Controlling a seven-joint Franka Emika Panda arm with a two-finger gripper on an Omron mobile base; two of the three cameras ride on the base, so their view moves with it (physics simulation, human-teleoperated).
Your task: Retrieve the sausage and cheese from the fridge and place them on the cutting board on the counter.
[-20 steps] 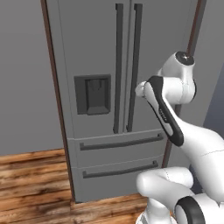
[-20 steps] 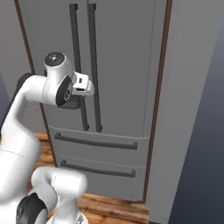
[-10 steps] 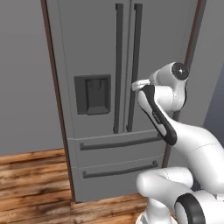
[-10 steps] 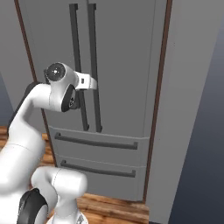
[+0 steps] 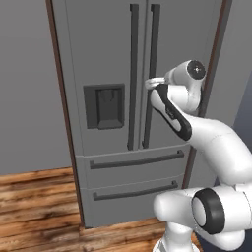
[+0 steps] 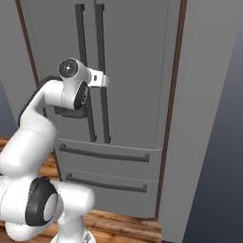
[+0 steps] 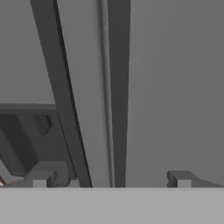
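Grey French-door fridge (image 5: 108,59) stands shut, white arm's gripper (image 7: 111,177) raised at its dark vertical handles.

Both upper doors and the two lower drawers are closed. In the hand view the two finger tips (image 7: 40,178) stand wide apart, gripping nothing, with the right door's handle (image 7: 119,87) between them and the left door's handle (image 7: 61,87) beside it.

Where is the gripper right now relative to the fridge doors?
The gripper, jaws open, is a short way in front of the closed fridge at mid-door height, lined up on the right door's handle beside the centre seam, right of the dispenser panel.
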